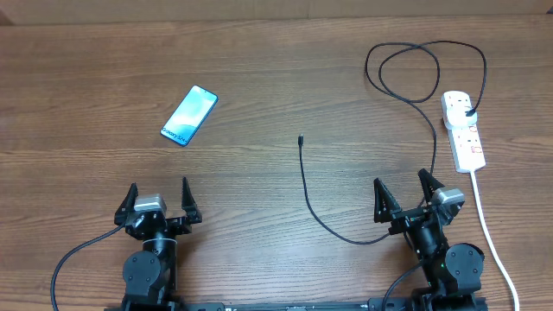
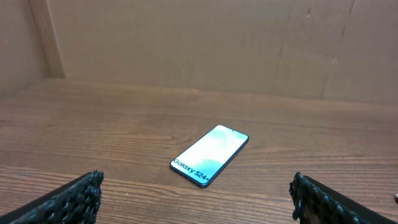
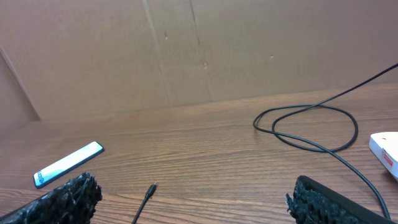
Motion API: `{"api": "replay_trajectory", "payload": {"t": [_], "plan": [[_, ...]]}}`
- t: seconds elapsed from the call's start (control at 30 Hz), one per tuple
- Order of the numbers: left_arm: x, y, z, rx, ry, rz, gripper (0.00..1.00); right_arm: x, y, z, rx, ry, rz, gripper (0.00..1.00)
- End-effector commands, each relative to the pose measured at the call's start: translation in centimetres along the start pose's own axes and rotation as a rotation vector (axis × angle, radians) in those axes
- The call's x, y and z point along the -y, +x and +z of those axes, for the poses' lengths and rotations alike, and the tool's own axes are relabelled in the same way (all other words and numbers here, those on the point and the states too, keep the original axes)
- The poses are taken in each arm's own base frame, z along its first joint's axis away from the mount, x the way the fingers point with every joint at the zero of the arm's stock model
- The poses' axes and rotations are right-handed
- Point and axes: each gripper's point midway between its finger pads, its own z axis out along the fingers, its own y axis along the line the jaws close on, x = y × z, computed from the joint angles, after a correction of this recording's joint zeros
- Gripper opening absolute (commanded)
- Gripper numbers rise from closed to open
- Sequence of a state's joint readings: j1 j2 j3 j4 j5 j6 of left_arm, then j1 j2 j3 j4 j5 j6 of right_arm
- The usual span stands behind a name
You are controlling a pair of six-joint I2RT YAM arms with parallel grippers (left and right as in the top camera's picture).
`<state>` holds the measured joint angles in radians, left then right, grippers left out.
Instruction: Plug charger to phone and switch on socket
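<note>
A: Teal-screened slim phone point(image 1: 189, 115) lying well apart from thin black charger cable point(image 1: 308, 192), plugged into white power strip point(image 1: 463, 130). Why?

B: Staged for pickup, probably; left gripper point(image 1: 158, 186) and right gripper point(image 1: 400, 180) spread wide, empty.

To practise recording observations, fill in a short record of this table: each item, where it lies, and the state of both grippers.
phone: screen up, on the left of the table, untouched
charger: connector tip loose mid-table, apart from the phone; plug end at the socket
socket: far right, white cord trailing toward the near edge
left gripper: open, empty
right gripper: open, empty
</note>
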<state>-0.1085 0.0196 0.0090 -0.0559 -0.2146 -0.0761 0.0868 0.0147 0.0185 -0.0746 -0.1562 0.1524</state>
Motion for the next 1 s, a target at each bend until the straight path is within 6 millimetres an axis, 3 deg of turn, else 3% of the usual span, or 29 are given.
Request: {"api": "replay_trajectory", "payload": {"t": [0.0,0.63,0.8,0.97], "plan": [[-0.3,0.0,0.0,0.005,-0.017,-0.008,0.99,0.0,0.2,0.0,0.004,-0.001,-0.009,1.00],[-0.3,0.0,0.0,0.006,-0.017,-0.008,0.99,0.0,0.2,0.0,0.004,-0.001,-0.009,1.00],[1.5,0.0,-0.1,0.002,0.087,-0.019,0.99,0.0,0.2,0.0,0.004,-0.001,-0.009,1.00],[3.2,-3.2,-1.0,0.045,0.189,-0.024,1.00,0.0,0.2,0.0,0.004,-0.001,-0.009,1.00]]}}
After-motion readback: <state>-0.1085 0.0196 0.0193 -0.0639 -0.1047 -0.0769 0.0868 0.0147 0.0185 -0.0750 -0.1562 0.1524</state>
